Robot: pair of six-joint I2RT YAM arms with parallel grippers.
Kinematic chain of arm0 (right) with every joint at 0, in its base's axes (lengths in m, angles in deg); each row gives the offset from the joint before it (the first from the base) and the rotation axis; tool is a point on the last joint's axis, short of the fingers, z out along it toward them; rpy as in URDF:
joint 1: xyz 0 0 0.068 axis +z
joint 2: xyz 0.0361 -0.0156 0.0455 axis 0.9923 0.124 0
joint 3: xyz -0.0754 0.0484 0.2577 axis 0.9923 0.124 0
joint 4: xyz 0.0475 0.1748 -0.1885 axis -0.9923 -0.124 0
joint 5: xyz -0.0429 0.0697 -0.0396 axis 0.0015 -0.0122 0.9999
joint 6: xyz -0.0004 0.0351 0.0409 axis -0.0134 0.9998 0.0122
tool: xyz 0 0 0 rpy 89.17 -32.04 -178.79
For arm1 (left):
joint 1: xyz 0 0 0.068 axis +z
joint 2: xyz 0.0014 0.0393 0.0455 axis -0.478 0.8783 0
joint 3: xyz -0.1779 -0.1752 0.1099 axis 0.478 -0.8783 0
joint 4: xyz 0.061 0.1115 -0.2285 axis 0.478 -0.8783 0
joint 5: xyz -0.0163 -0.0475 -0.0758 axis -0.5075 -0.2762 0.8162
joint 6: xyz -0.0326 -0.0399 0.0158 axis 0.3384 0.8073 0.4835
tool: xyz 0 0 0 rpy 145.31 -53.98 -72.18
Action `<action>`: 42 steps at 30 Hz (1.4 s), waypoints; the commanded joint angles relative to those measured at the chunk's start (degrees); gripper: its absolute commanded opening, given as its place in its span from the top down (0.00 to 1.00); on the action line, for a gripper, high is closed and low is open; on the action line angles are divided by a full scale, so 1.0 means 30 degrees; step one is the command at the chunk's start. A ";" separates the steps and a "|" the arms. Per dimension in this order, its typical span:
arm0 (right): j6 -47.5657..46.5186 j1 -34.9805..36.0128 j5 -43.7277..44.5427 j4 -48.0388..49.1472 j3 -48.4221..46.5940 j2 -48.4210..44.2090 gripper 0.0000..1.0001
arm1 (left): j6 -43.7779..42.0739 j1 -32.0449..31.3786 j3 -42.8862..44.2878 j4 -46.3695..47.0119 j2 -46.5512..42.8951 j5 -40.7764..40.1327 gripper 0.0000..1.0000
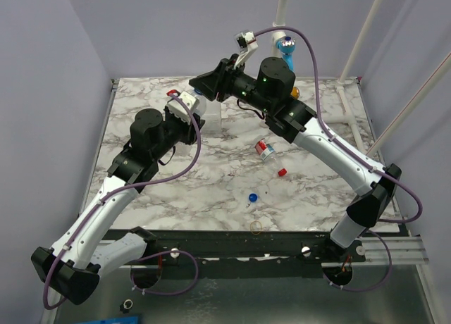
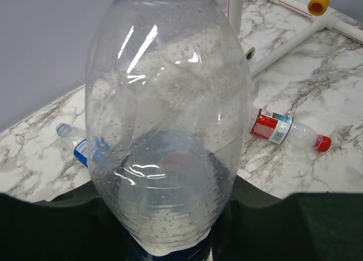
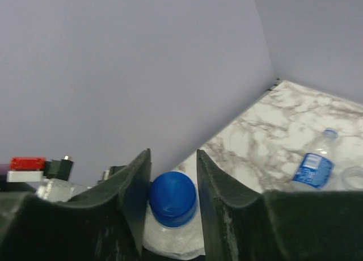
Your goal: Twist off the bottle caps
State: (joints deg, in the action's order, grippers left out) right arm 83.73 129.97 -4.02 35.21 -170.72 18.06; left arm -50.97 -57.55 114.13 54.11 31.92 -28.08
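My left gripper [image 1: 194,107] [image 2: 170,221] is shut on a clear bottle [image 1: 211,114] and holds it upright; its body [image 2: 170,102] fills the left wrist view. My right gripper [image 1: 204,84] [image 3: 173,184] is closed around that bottle's blue cap [image 3: 173,197], one finger on each side. A red-label bottle [image 1: 264,149] [image 2: 275,126] lies on the table with its red cap [image 2: 323,143] on. A blue-label bottle [image 2: 79,146] [image 3: 312,169] lies near the back wall with no cap visible on it. A loose blue cap [image 1: 252,196] lies mid-table.
A yellowish rubber-band ring [image 1: 256,227] lies near the front edge. A white pipe frame [image 2: 295,42] with a yellow piece [image 2: 315,0] stands at the back right. Purple walls enclose the marble table [image 1: 211,190] on the left and at the back.
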 commanded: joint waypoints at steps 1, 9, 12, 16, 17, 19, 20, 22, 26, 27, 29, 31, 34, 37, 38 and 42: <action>0.0205 0.0094 -0.1307 0.0628 -0.0180 0.0330 0.67 | 0.0719 -0.0121 0.0626 0.0327 -0.0235 0.1083 1.00; -0.0347 0.0098 -0.1742 0.0552 0.1311 -0.1199 0.98 | 0.2221 -0.0121 0.1477 0.0322 -0.0619 0.3543 1.00; -0.0853 0.0094 -0.2440 0.0884 0.2292 -0.2204 0.99 | 0.3091 -0.0121 0.1702 0.0355 -0.0959 0.5698 1.00; -0.1725 0.0095 -0.4716 0.1720 0.3538 -0.3780 1.00 | 0.4490 -0.0121 0.2118 0.0334 -0.1150 0.9090 1.00; -0.1931 0.0094 -0.5511 0.2029 0.3787 -0.4210 1.00 | 0.4829 -0.0121 0.2234 0.0334 -0.1134 0.9872 1.00; -0.2059 0.0094 -0.7229 0.2653 0.4253 -0.4892 0.99 | 0.5760 -0.0121 0.2499 0.0329 -0.1078 1.1424 1.00; -0.2104 0.0079 -0.8299 0.3117 0.4526 -0.5250 1.00 | 0.6151 -0.0124 0.2612 0.0334 -0.1011 1.2151 1.00; -0.2000 0.0076 -1.0766 0.4454 0.5196 -0.5854 0.99 | 0.6843 -0.0121 0.2842 0.0306 -0.0903 1.3388 1.00; -0.1798 0.0065 -1.5052 0.5470 0.5019 -0.6079 0.99 | 0.7725 -0.0122 0.3253 0.0275 -0.0743 1.5344 1.00; -0.1856 0.0065 -1.5685 0.5343 0.4794 -0.6018 1.00 | 0.7865 -0.0121 0.3341 0.0239 -0.0695 1.5756 1.00; -0.1945 0.0065 -1.6633 0.5056 0.4463 -0.5969 1.00 | 0.8018 -0.0121 0.3448 0.0156 -0.0601 1.6356 1.00; -0.2502 0.0065 -1.6319 0.4159 0.4074 -0.5940 0.99 | 0.8033 -0.0121 0.3460 0.0083 -0.0553 1.6648 1.00; -0.3483 0.0065 -1.1716 0.2545 0.3634 -0.6141 0.68 | 0.7560 -0.0121 0.3349 0.0019 -0.0505 1.6165 1.00; -0.3658 0.0065 -0.5759 0.1318 0.3153 -0.6187 0.33 | 0.6074 -0.0121 0.2977 -0.0217 -0.0535 1.4035 1.00; -0.3728 0.0065 -0.4245 0.1150 0.3082 -0.6157 0.22 | 0.5384 -0.0121 0.2820 -0.0281 -0.0562 1.2766 1.00; -0.3513 0.0065 -0.0905 -0.0555 0.1929 -0.5453 0.00 | 0.3030 -0.0121 0.2314 -0.0314 -0.0570 0.8499 1.00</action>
State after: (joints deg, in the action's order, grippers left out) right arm 74.07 130.10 -21.83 40.41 -160.84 0.44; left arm -34.34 -58.16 122.09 52.65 30.33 13.14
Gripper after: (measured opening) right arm 0.980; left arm 0.447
